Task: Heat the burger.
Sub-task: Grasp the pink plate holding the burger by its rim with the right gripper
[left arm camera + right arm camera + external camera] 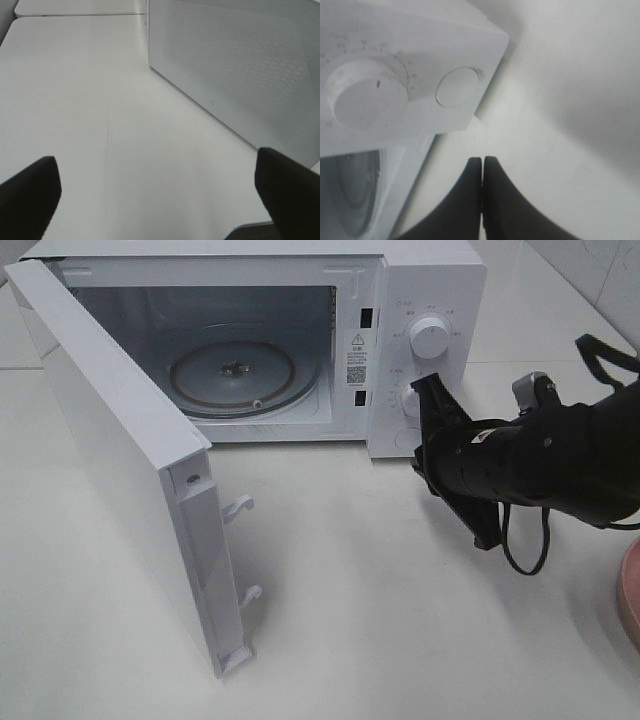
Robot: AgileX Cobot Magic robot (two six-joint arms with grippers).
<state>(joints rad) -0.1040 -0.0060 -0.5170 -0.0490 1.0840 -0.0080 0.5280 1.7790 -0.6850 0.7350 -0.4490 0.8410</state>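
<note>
Right hand [482, 160], pinched shut and empty, points just short of the microwave's [455, 285] round button [457, 87], left hand [155, 157] gapes wide and empty, and the burger, out of view, is probably light, squashy and loose-layered, best clasped gently low across its sides.

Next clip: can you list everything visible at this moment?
microwave: one, white, back of table
door: one, white, swung open to the left
turntable: one, clear glass, inside the microwave
upper knob: one, white, control panel
lower knob: one, white, below the upper knob
round button: one, white, next to the lower knob
plate: one, pink, right edge, mostly cut off
table: one, white
burger: none in view
left gripper: black, open, above the table by the door
right gripper: black, shut, near the control panel
</note>
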